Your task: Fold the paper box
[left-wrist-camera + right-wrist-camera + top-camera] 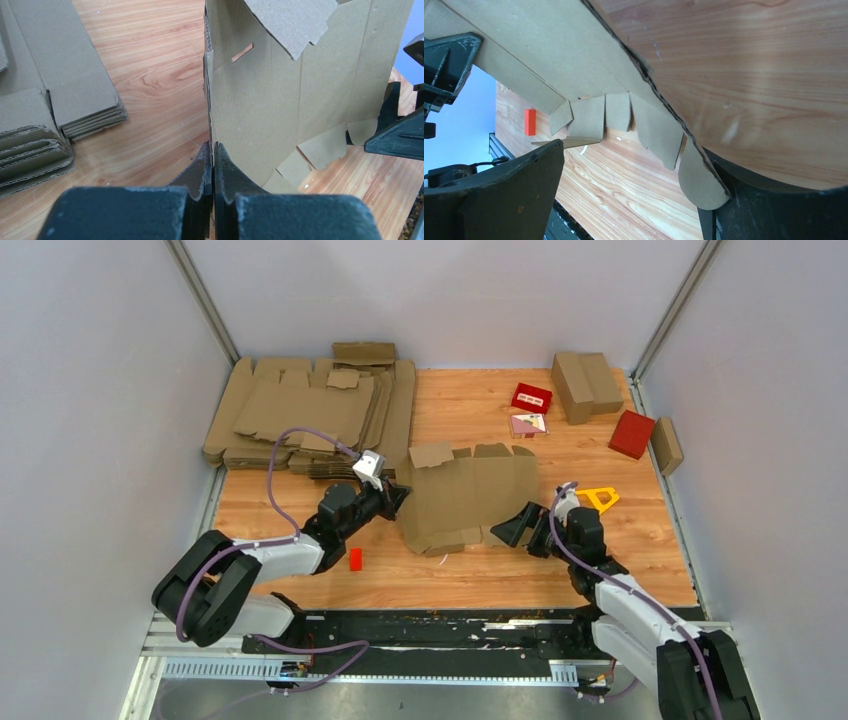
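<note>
At the middle of the counter (600,570) sits the paper box (470,495), not yet folded: a brown cardboard blank with its flaps and tabs spread out, the sheet bowed rather than flat. My left gripper (213,150) is clenched on the blank's 9 o'clock edge, both fingers pressed tight against the cardboard. My right gripper (512,527) sits at the blank's 4 o'clock corner with its jaws spread wide. The cardboard's edge reaches in between them and lies against one finger, but nothing is pinched.

A small orange block (356,559) lies on the wood at 7 o'clock from the blank, near my left arm. A yellow triangle (600,498) rests at 3 o'clock, just beyond my right wrist. A stack of flat cardboard (310,410) fills the counter's 10 o'clock corner. Toward 1 o'clock stand folded brown boxes (585,385) and two red boxes (631,433).
</note>
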Controlling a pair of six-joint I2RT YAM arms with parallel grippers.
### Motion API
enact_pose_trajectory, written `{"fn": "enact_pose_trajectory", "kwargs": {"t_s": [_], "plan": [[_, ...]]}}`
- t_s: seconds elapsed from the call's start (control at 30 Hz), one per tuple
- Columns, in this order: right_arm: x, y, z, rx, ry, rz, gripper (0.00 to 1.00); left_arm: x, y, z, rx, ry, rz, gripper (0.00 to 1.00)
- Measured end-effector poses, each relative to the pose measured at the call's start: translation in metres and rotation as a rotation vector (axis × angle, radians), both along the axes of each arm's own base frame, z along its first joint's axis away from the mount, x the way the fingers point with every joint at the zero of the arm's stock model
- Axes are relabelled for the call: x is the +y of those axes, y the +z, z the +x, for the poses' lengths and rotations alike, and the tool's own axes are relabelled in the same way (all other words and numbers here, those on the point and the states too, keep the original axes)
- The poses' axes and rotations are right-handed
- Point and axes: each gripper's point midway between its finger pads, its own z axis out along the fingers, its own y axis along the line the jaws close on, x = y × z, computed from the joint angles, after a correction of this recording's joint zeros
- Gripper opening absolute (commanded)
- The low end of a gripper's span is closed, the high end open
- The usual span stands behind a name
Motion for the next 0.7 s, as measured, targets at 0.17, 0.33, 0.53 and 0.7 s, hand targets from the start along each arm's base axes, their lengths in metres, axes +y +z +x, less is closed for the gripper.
{"fn": "enact_pose_trajectory", "kwargs": {"t_s": [0.17,0.33,0.53,0.7], "plan": [[0.006,0.005,0.003,-0.023,-0.007,0.012,0.94,0.0,-0.001,0.0,0.012,0.004,-0.007,0.0],[0.012,-0.002,0.004,0.002,-0.011,0.013,0.94,0.0,-0.002,0.0,0.015,0.004,-0.011,0.0],[0.021,-0.01,0.008,0.018,-0.013,0.014,0.94,0.0,-0.002,0.0,0.016,0.004,-0.01,0.0],[0.041,-0.01,0.01,0.008,0.018,0.02,0.93,0.0,-0.004,0.001,0.02,0.007,-0.007,0.0]]}}
